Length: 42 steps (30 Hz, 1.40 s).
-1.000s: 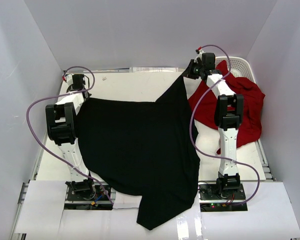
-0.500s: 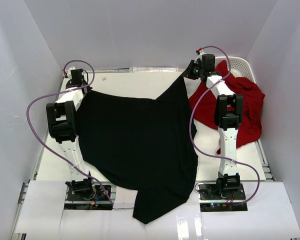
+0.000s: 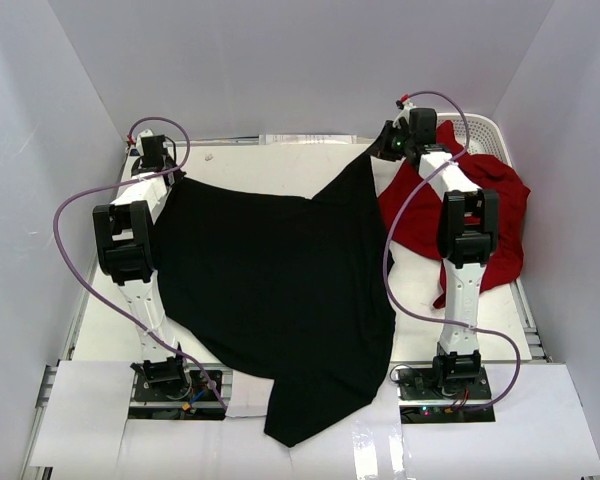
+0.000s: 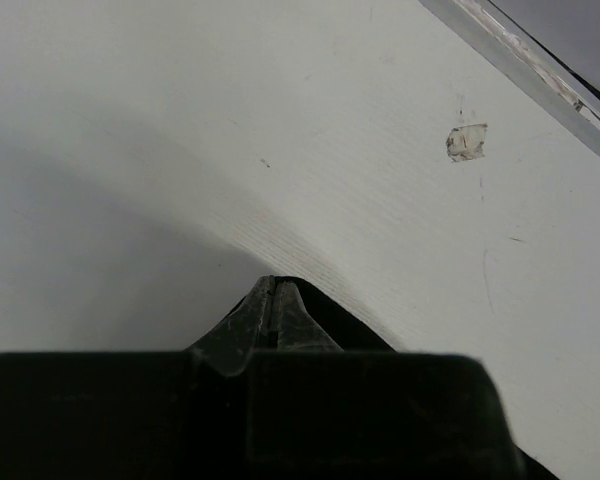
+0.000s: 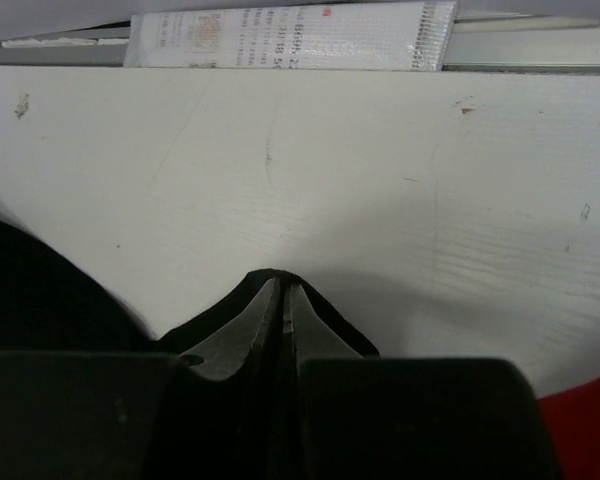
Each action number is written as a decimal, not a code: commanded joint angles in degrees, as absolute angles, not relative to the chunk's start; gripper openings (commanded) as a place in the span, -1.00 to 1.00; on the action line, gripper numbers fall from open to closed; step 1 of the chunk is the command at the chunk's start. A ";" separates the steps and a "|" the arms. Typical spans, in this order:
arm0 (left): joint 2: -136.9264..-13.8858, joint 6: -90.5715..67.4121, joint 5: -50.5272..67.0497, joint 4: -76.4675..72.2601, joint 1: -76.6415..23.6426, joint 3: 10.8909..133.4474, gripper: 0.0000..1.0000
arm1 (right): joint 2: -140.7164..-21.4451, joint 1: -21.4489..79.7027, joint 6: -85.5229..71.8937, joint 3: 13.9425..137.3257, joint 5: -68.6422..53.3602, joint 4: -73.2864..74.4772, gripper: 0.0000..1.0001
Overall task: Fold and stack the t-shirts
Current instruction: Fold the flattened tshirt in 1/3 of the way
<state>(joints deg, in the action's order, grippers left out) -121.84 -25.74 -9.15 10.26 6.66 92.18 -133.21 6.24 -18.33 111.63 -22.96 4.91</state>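
- L gripper clamped shut on black shirt, far-left corner.
- R gripper clamped on its far-right corner; red shirt just beside.

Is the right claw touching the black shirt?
Touching. The top view shows the black shirt pulled to a taut peak at the right claw, whose jaws are shut on it.
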 commanded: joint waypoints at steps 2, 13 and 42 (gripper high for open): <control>-117.78 -25.23 -9.58 9.41 6.94 92.02 -1.00 | -126.13 5.80 -16.00 108.90 -24.00 2.02 -0.85; -115.84 -24.88 -8.96 9.84 6.94 89.57 -1.00 | -118.40 5.27 -15.29 102.84 -25.66 1.93 -0.85; -107.32 -18.98 -5.27 10.37 7.03 84.73 -1.00 | -99.85 6.68 -14.15 83.33 -27.86 -0.09 -0.85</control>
<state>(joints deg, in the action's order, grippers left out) -111.44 -19.51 -4.91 10.28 6.66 85.69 -104.14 6.17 -15.62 84.49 -27.18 1.83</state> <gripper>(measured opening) 0.022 0.081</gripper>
